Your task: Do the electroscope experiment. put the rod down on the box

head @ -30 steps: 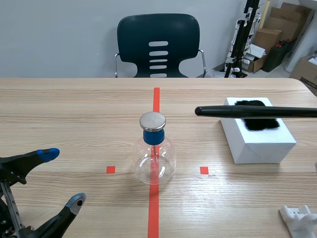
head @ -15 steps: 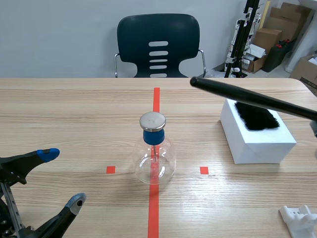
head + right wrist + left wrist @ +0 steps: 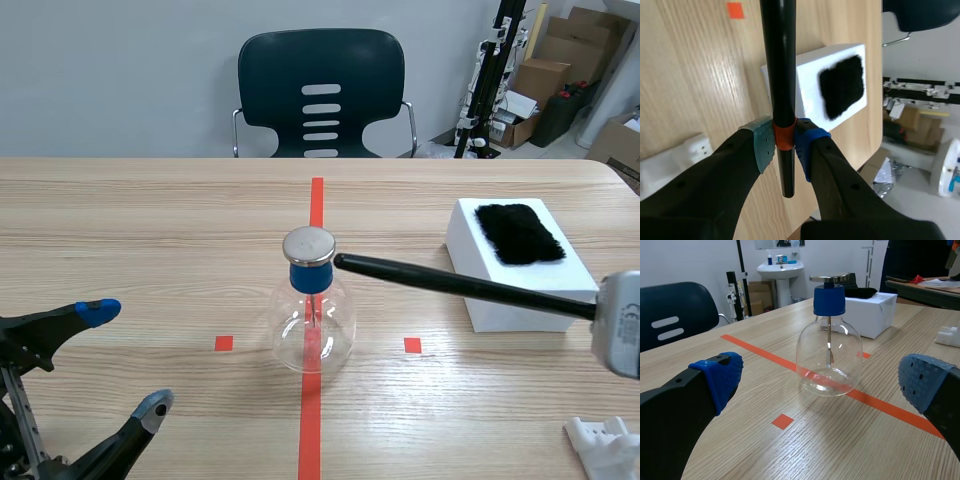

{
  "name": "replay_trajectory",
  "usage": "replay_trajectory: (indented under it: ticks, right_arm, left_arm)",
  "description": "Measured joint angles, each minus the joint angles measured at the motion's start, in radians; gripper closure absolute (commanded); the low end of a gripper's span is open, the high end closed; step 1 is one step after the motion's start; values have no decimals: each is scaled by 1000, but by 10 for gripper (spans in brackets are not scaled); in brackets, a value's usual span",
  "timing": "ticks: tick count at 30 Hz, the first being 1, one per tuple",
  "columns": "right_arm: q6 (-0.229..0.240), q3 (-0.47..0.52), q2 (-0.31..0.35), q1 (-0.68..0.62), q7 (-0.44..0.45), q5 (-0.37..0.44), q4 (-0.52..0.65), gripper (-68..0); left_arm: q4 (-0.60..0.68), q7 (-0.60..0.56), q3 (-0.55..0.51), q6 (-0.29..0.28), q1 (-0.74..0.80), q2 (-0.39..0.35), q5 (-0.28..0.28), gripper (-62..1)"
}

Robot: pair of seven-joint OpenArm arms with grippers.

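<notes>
The glass flask electroscope stands at the table's middle on the red tape line, with a blue cap and a metal disc on top. My right gripper is shut on the long black rod at its orange band. The rod slants over the table, its tip right beside the disc; whether they touch I cannot tell. The white box with a black fur patch lies at the right, behind the rod. My left gripper rests open at the near left, and its wrist view faces the flask.
A white plastic piece lies at the table's near right corner. A dark chair stands behind the far edge. Cardboard boxes and a stand are off the table at the back right.
The rod has swung from over the box, up, then down and left until its tip is beside the electroscope's disc. The right arm's wrist has come into view. The left arm has not moved.
</notes>
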Motion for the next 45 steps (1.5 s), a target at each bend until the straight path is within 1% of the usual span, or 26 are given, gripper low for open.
replay_trajectory:
  ticks: [3,5,8,9,12,15,17,18,22,24,28,31,32,37,40,41,42,45]
  right_arm:
    - [54,0,63,0,-79,90,11,-6]
    - [72,0,98,0,-133,137,11,-6]
    - [147,0,132,23,-216,215,11,-6]
    - [168,0,139,34,-231,240,11,-6]
    - [212,0,163,61,-299,303,11,-6]
    - [288,0,181,83,-351,358,11,-6]
    - [331,0,183,95,-386,390,11,-6]
    - [361,0,182,103,-403,399,11,-6]
    - [421,0,182,105,-413,428,11,-6]
    - [427,0,182,105,-417,440,11,-6]
    - [435,0,181,105,-419,441,11,-6]
    - [465,-7,177,105,-436,441,11,-6]
    - [465,-18,177,105,-446,441,11,-6]
    - [465,-84,173,116,-438,442,3,-6]
    - [467,-101,114,157,-423,438,-35,-6]
    - [475,-101,85,174,-414,419,-52,-6]
    - [494,-101,53,195,-400,385,-69,-6]
    - [492,-101,-32,249,-388,324,-109,-6]
  left_arm:
    - [0,0,0,0,0,0,0,-623]
    - [0,0,0,0,0,0,0,-623]
    - [0,0,0,0,0,0,0,-623]
    - [0,0,0,0,0,0,0,-623]
    - [0,0,0,0,0,0,0,-623]
    - [0,0,0,0,0,0,0,-623]
    - [0,0,0,0,0,0,0,-623]
    - [0,0,0,0,0,0,0,-623]
    - [0,0,0,0,0,0,0,-623]
    - [0,0,0,0,0,0,0,-623]
    - [0,0,0,0,0,0,0,-623]
    - [0,0,0,0,0,0,0,-623]
    - [0,0,0,0,0,0,0,-623]
    - [0,0,0,0,0,0,0,-623]
    - [0,0,0,0,0,0,0,-623]
    - [0,0,0,0,0,0,0,-623]
    - [0,0,0,0,0,0,0,-623]
    - [0,0,0,0,0,0,0,-623]
